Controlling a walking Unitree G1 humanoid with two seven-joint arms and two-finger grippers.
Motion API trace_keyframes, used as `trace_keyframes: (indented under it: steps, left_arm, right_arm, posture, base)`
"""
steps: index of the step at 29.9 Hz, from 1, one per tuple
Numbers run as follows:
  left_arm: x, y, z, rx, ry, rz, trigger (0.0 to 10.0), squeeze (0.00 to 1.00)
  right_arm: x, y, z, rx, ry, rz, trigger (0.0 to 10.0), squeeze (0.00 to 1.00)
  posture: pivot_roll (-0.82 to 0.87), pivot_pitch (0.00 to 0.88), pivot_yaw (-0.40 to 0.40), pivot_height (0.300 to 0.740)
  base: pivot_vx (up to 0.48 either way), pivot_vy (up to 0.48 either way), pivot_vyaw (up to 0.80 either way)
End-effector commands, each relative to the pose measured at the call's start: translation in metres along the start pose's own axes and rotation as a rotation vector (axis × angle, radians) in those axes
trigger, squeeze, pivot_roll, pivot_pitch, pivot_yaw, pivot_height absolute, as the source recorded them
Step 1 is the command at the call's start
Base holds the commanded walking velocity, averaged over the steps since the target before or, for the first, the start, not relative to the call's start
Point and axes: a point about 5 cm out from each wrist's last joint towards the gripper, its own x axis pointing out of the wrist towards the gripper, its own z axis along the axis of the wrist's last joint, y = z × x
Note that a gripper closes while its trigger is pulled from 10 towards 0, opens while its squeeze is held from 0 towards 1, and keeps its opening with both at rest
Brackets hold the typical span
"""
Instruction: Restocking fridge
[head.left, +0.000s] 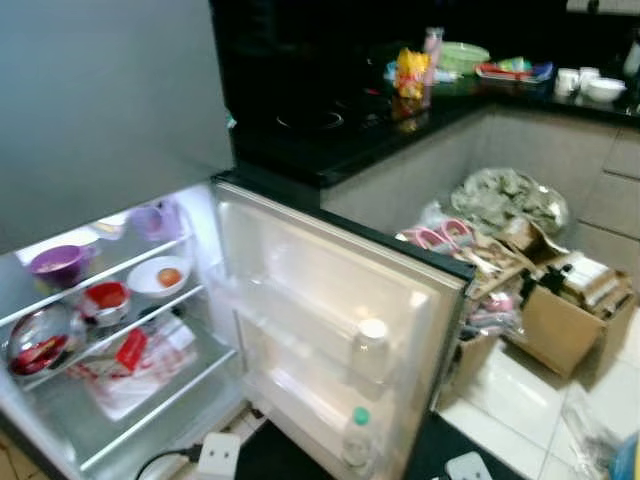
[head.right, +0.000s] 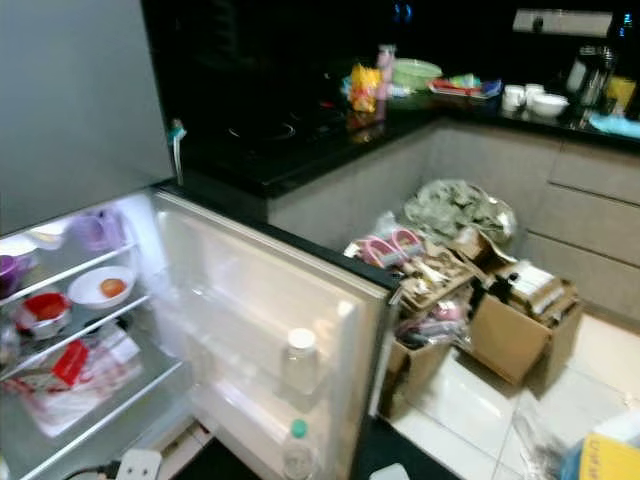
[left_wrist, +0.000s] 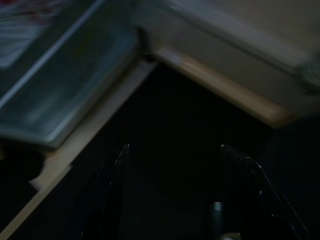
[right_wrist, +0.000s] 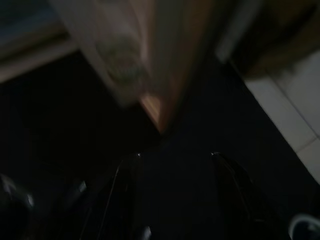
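Two grippers idle, both hanging low over dark floor. Left gripper (left_wrist: 172, 165): fingers (left_wrist: 117, 185) spread apart, nothing between them, pointed at the base of the fridge (head.left: 110, 130) where a pale bottom edge meets the dark floor mat (left_wrist: 165, 130). Right gripper (right_wrist: 172, 170): fingers (right_wrist: 232, 185) likewise parted and empty, aimed at the lower corner of the open fridge door (head.left: 330, 330), with white floor tiles (right_wrist: 295, 115) off to one side.

Fridge open, interior lit, door swung out toward the robot's right. Door racks: one clear bottle with white cap (head.left: 371, 350) on the upper rack, one bottle with green cap (head.left: 359, 438) on the rack below. Wire shelves, top downward: purple bowl (head.left: 58, 265) and purple cup (head.left: 155, 220); white plate with an orange item (head.left: 160, 276) beside a red-topped bowl (head.left: 105, 300) and a covered dish with red contents (head.left: 40, 345); a clear bag with red print (head.left: 130, 365).

White part of the robot's own arm in front of the door. Black countertop (head.left: 330, 140) behind the door, carrying a yellow packet (head.left: 410, 72) and a green bowl (head.left: 462, 55). Open cardboard boxes (head.left: 560, 320) full of clutter against the grey cabinets (head.left: 590, 170).
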Motion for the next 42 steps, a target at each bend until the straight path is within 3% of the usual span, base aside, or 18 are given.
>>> trace_keyframes:
  steps: [1, 6, 23, 32, 42]
  left_arm:
    - [-0.001, -0.001, -0.005, -0.003, 0.021, -0.007, 10.0, 0.00]
    - [0.000, -0.005, -0.003, 0.005, 0.017, -0.023, 10.0, 0.00]
    - [0.001, -0.009, -0.002, 0.019, 0.021, -0.052, 10.0, 0.00]
    - [0.000, -0.010, -0.004, 0.014, 0.027, -0.059, 10.0, 0.00]
    - [-0.002, -0.005, -0.007, -0.010, 0.036, -0.034, 10.0, 0.00]
  right_arm:
    - [-0.002, 0.000, -0.007, 0.000, 0.016, 0.003, 10.0, 0.00]
    - [-0.004, -0.010, -0.010, 0.034, 0.045, -0.084, 10.0, 0.00]
    - [-0.006, -0.009, -0.018, 0.023, 0.074, -0.081, 10.0, 0.00]
    - [-0.016, -0.020, -0.044, -0.034, 0.237, -0.146, 10.0, 0.00]
    - [-0.019, -0.031, -0.046, -0.033, 0.285, -0.234, 10.0, 0.00]
  posture:
    - [-0.03, 0.058, -0.032, 0.740]
    - [-0.03, 0.060, -0.032, 0.740]
    - [-0.03, 0.060, -0.028, 0.740]
    - [-0.03, 0.056, -0.032, 0.740]
    - [-0.03, 0.059, -0.029, 0.740]
  base:
    - [0.000, 0.000, 0.80]
    - [0.000, 0.000, 0.32]
    - [0.000, -0.130, 0.00]
    - [0.000, -0.314, 0.00]
    - [0.000, -0.062, 0.00]
